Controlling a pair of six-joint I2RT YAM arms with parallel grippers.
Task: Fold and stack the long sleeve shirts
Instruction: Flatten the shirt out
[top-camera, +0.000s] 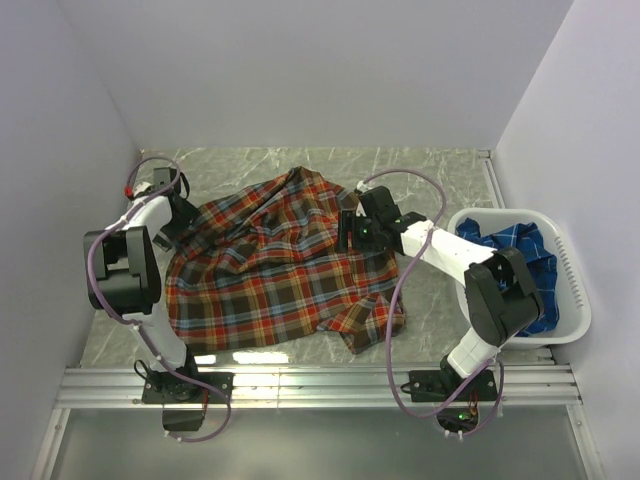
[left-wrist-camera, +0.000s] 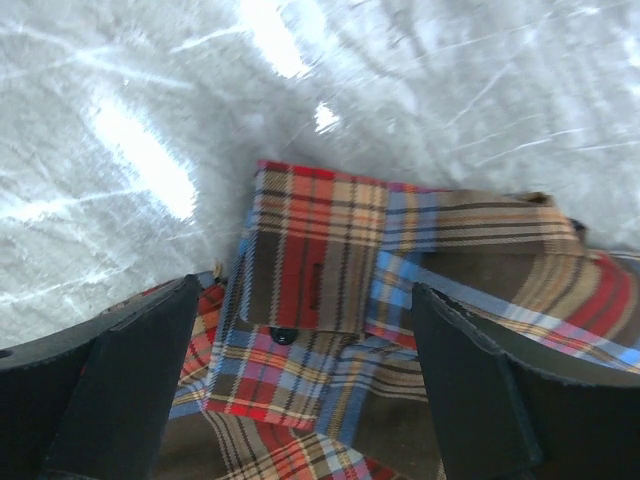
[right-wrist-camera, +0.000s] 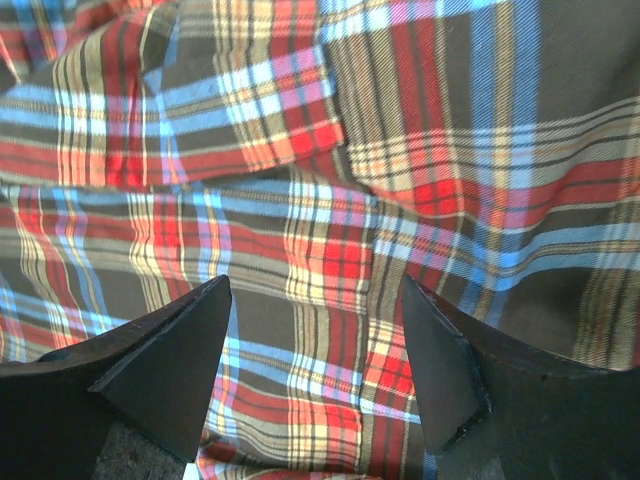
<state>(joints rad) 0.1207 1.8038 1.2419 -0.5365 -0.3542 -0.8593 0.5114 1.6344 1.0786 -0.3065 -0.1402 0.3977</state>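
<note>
- My L gripper (left-wrist-camera: 303, 292): jaws wide apart, nothing pinched btwn them.
- Dark fingers (left-wrist-camera: 120, 390) sit one at lower L, one at lower R of the frame.
- The red-orange plaid shirt (left-wrist-camera: 400, 330) lies rumpled across the gap.
- Mid-frame there's a flat cuff-like tab w/ a dark button (left-wrist-camera: 283, 335) and a buttonhole slit above it.
- The grey marbled table (left-wrist-camera: 420, 100) shows beyond the cloth edge, w/ bright glare patches.
- Can't tell if the fingers touch the cloth.

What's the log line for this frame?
phase: pre-fold | red plaid shirt: crumpled on table | blue shirt: in basket | left hand: open, at shirt edge | right hand: open, over shirt
</note>
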